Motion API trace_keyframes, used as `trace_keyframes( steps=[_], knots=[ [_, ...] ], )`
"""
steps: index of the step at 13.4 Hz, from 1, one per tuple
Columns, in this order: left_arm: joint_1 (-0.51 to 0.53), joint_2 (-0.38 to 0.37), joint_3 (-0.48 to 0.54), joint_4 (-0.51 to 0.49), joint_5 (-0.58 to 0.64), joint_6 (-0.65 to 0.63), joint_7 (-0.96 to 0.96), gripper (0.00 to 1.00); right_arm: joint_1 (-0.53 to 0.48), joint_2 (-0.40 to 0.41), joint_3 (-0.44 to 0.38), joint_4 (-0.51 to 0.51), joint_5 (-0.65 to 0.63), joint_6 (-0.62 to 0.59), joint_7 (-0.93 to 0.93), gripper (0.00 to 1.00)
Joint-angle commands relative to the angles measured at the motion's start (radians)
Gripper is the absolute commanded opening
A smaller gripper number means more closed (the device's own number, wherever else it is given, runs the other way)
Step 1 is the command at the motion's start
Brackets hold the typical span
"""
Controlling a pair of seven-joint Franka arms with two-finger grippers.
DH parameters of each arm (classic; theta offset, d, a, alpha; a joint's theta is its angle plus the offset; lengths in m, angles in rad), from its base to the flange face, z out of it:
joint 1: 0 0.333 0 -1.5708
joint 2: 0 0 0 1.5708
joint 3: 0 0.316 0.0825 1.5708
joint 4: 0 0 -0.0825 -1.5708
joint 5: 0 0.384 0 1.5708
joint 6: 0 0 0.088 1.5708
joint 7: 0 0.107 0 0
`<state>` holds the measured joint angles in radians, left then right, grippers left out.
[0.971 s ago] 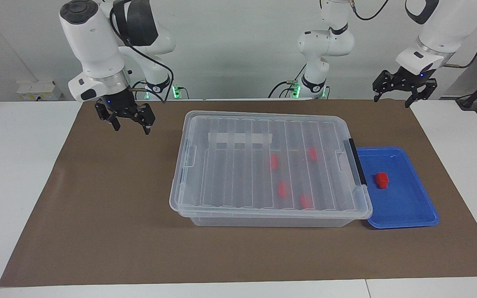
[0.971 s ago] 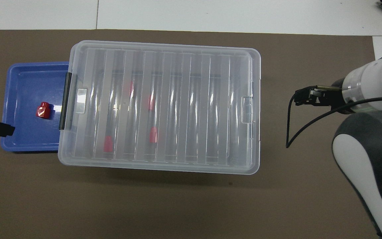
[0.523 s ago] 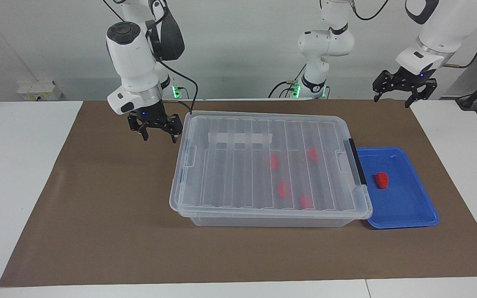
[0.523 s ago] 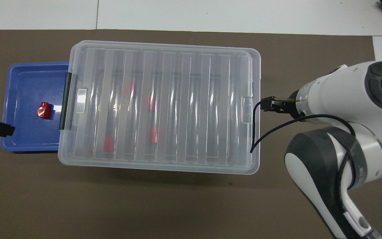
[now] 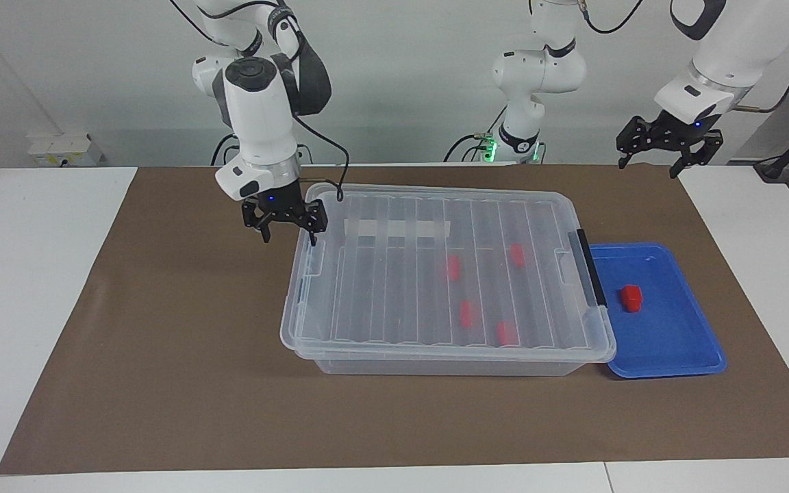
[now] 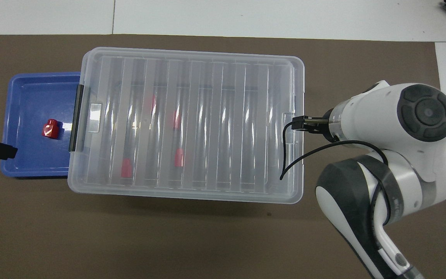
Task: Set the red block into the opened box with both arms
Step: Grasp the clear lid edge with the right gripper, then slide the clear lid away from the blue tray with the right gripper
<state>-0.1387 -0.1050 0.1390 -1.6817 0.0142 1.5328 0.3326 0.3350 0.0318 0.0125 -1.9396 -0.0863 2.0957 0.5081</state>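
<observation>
Facing view: right gripper (image 5: 288, 231), jaws spread and empty, hangs over the clear box's (image 5: 435, 274) lid edge to open it, while left gripper (image 5: 668, 149) waits open above the mat.

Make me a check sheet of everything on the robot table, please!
Surface: brown mat on a white table.
Job's things: red block lies in the blue tray; box has its clear lid on, four red blocks inside.
Clutter: nothing seen.
Grippers: right gripper open, over the box's end toward the right arm; left gripper open, waiting raised over the mat's corner near its base.
Cables: black cable loops from the right wrist over the lid.
Surroundings: white wall; socket box on it.
</observation>
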Motion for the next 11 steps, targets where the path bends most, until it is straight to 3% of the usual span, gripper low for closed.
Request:
trace_keyframes(
  steps=[1,6,11],
  knots=[
    [-0.004,-0.001,0.001,0.007,0.02,-0.016,-0.003,1.0,-0.001,-0.016,0.003,-0.048,-0.035,0.027,0.027,1.0],
    [-0.004,-0.001,0.001,0.007,0.02,-0.016,-0.003,1.0,-0.042,-0.023,0.003,-0.061,-0.035,-0.005,0.001,0.99],
    [-0.004,-0.002,0.001,0.005,0.02,-0.026,-0.004,1.0,-0.094,-0.026,0.003,-0.061,-0.035,-0.026,-0.152,0.99]
  ],
)
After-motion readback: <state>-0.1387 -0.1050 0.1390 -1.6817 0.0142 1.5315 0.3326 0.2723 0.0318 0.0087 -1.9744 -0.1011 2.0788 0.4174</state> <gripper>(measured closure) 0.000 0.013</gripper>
